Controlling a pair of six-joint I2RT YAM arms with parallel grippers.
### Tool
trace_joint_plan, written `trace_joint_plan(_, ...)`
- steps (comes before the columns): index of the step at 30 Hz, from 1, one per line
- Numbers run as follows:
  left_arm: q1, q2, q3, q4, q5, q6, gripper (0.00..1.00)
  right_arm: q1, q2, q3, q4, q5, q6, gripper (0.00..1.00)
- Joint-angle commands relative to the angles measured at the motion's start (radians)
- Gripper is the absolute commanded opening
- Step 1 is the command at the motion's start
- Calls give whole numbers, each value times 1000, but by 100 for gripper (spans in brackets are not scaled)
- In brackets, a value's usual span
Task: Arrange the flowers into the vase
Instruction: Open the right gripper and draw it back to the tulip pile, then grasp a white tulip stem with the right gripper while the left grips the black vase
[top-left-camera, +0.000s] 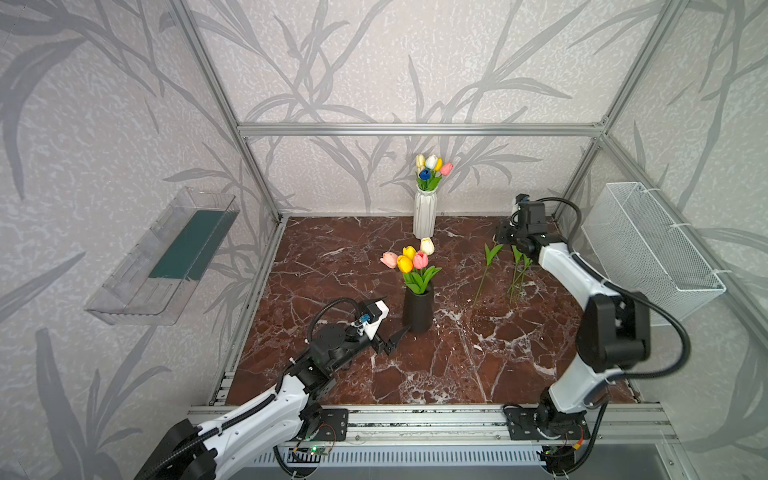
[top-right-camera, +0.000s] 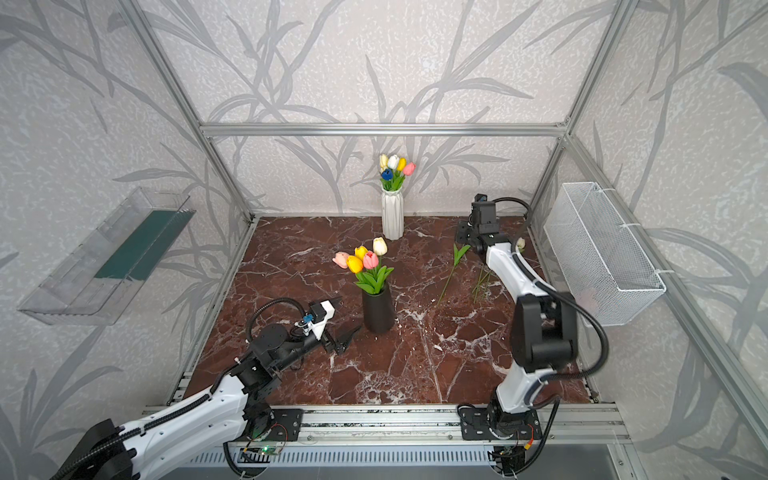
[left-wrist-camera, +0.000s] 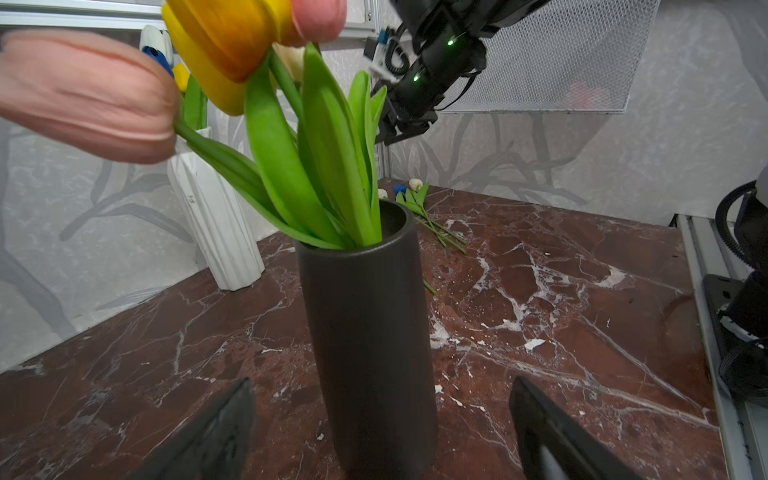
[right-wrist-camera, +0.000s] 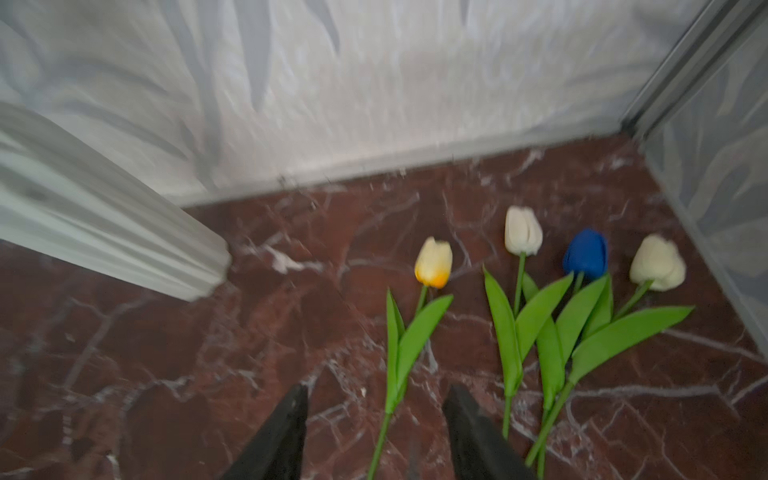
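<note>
Left gripper: jaws spread and empty, flanking the base of the black vase without touching it.
Right gripper: jaws apart, holding nothing, poised astride the stem of the yellow-tinged tulip (blur makes contact hard to rule out).
Flowers: five tulips stand in the black vase; four loose tulips lie on the marble table.
Risk: closing may pinch a leaf, not the thin stem, which could slip; a left nudge might tip the vase.

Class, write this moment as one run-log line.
left gripper: jaws open, empty, facing black vase | right gripper: jaws open, empty, over loose tulips | arranged tulips: five in black vase
</note>
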Motion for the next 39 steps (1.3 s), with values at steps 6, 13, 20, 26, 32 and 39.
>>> trace_joint_plan(6, -2, 113, 20, 14, -54, 63, 95, 11, 355, 392, -455, 20, 18, 44)
trace_joint_plan(13, -2, 331, 14, 206, -38, 82, 95, 24, 472, 497, -547, 65, 62, 35)
trace_joint_plan(20, -2, 508, 32, 342, -22, 92, 96, 40, 505, 513, -582, 105, 102, 34)
trace_joint_plan(26, -1, 704, 28, 592, -25, 84, 95, 38, 526, 514, -573, 98, 125, 27)
trace_joint_plan(32, -3, 886, 56, 777, -28, 83, 95, 30, 529, 497, -543, 67, 139, 15)
trace_joint_plan(39, -4, 957, 117, 783, -28, 90, 96, 18, 528, 468, -500, 5, 147, 8)
